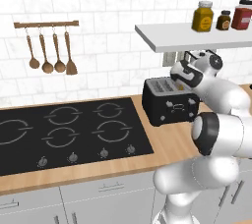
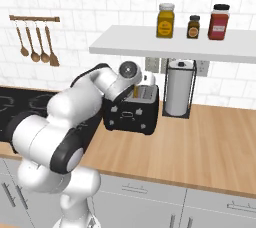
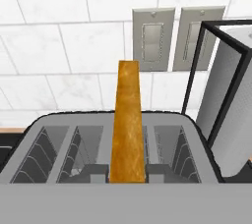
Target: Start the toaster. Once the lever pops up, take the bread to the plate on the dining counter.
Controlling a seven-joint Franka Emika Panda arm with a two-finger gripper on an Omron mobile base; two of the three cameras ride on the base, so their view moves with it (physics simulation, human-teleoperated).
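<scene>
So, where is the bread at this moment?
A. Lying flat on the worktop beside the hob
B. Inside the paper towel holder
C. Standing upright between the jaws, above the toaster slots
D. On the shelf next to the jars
C. In the hand view the bread stands on edge between the two dark fingertips, over the slotted top of the toaster.

No text, brand, number or sign can be read anywhere. The three jars [image 2: 192, 21] on the shelf [image 2: 175, 47] at about one o'clock carry paler label patches, but nothing on them resolves into letters. The toaster [image 2: 131, 109] has small pale marks beside its knobs, too blurred to tell apart. The hob [image 1: 64, 132] knobs at about seven o'clock bear no legible markings.
</scene>
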